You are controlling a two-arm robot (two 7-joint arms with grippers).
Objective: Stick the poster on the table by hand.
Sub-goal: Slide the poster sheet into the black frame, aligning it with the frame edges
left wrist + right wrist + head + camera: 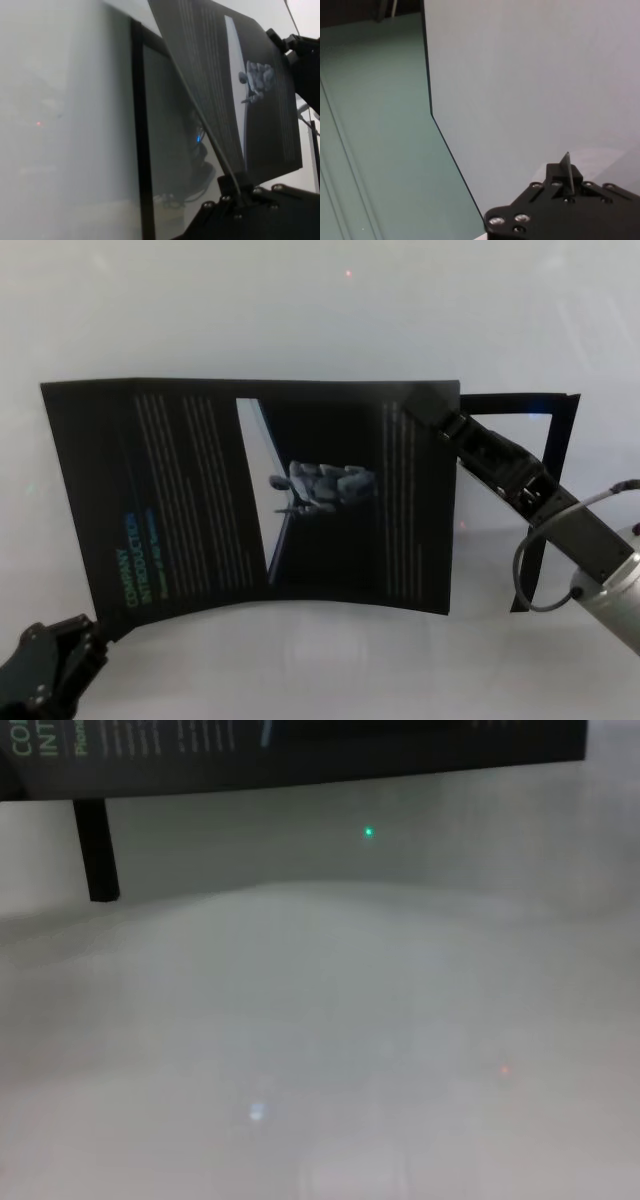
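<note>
Here the poster (250, 495), a large thin black sheet with a matte face, spans the middle of the head view, held above the pale, slightly glossy table (300, 300) with its lower edge bowed in a shallow curve. Columns of fine white text, a pale diagonal band and a grey figure are printed on it, with the green heading running sideways near the lower left. The left gripper (97, 632), blocky black plastic at the bottom left of the frame, has its fingers closed on the sheet's lower left corner. The right gripper (425, 405), slotted and angular, reaches in from the lower right and pinches the upper right corner. A thin black rectangular outline (555, 440) lies on the table behind the poster's right edge
</note>
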